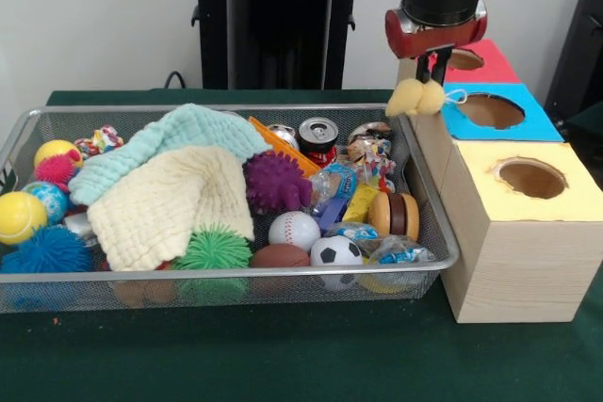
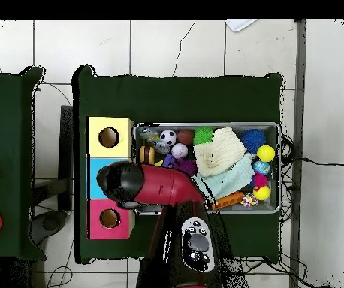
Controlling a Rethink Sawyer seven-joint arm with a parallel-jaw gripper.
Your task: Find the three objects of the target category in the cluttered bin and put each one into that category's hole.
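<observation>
My gripper (image 1: 431,75) hangs at the bin's far right corner, beside the boxes, and is shut on a small pale orange-tan lumpy soft object (image 1: 417,98) held in the air. The object hangs level with the left edge of the blue-topped box, just in front of the red-topped hole (image 1: 464,58). The red-topped hole also shows in the overhead view (image 2: 109,218). The wire mesh bin (image 1: 236,273) is full of toys. No other orange-tan lumpy object shows clearly. In the overhead view the arm (image 2: 141,185) hides the gripper and the held object.
The blue-topped hole (image 1: 490,110) and the yellow-topped hole (image 1: 532,178) stand in a row with the red one. The bin holds two cloths (image 1: 165,200), spiky balls (image 1: 275,181), a toy football (image 1: 280,256), a soccer ball (image 1: 336,251) and cans (image 1: 317,138).
</observation>
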